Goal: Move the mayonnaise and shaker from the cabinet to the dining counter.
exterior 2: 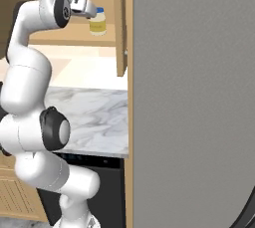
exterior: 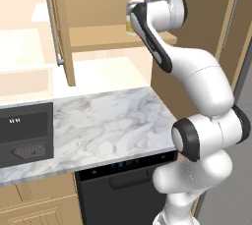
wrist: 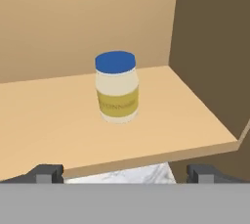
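The wall cabinet point(exterior: 98, 3) is the biggest thing here: light wood, its door point(exterior: 59, 27) swung open toward the left of the left base view, with a long grey bar handle point(exterior: 53, 27) running down it. Inside, a wooden shelf point(wrist: 58, 120) spans the width, and a darker side wall closes it off on the right of the hand view.

Below the cabinet lies a white, grey-veined marble counter point(exterior: 108, 126), with a black sink point(exterior: 24, 135) set into its left part and a dark appliance front point(exterior: 123, 180) under its edge.

The white arm point(exterior: 197, 81) rises from the base and reaches up to shelf height. Its gripper point(wrist: 127, 174) is level with the front edge of the shelf — fingers spread wide, nothing between them, touching nothing.

The mayonnaise jar point(wrist: 116, 87) stands upright on the shelf, pale yellow with a blue lid, right of the shelf's middle and set back from the front edge. It is straight ahead of the gripper — near, yet clearly apart from the fingertips.
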